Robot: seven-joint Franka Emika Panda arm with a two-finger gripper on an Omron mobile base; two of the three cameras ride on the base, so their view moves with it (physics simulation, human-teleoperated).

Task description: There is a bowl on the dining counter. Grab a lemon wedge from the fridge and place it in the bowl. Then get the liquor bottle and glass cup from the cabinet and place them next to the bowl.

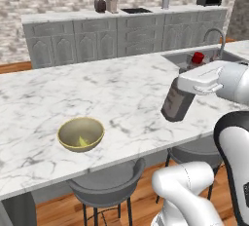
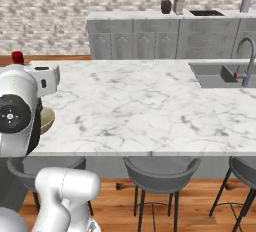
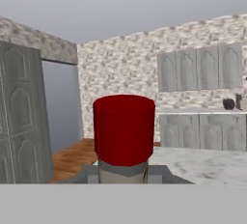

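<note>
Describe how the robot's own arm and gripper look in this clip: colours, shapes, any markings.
The arm is glossy white, built of rounded, tube-like segments with dark, near-black bands at the joints. In the right base view one joint ends in a round black cap with a small pale centre mark. The hand is a flat, boxy white block with grey edge lines. No cables or lettering show.

We see a glossy white arm point(image 1: 233, 81) built of rounded, tubular segments with dark bands at the joints. A round black joint cap point(image 2: 10, 116) with a small pale centre ring marks one link, and the flat white hand point(image 1: 199, 81) has raised, ribbed edges.
</note>
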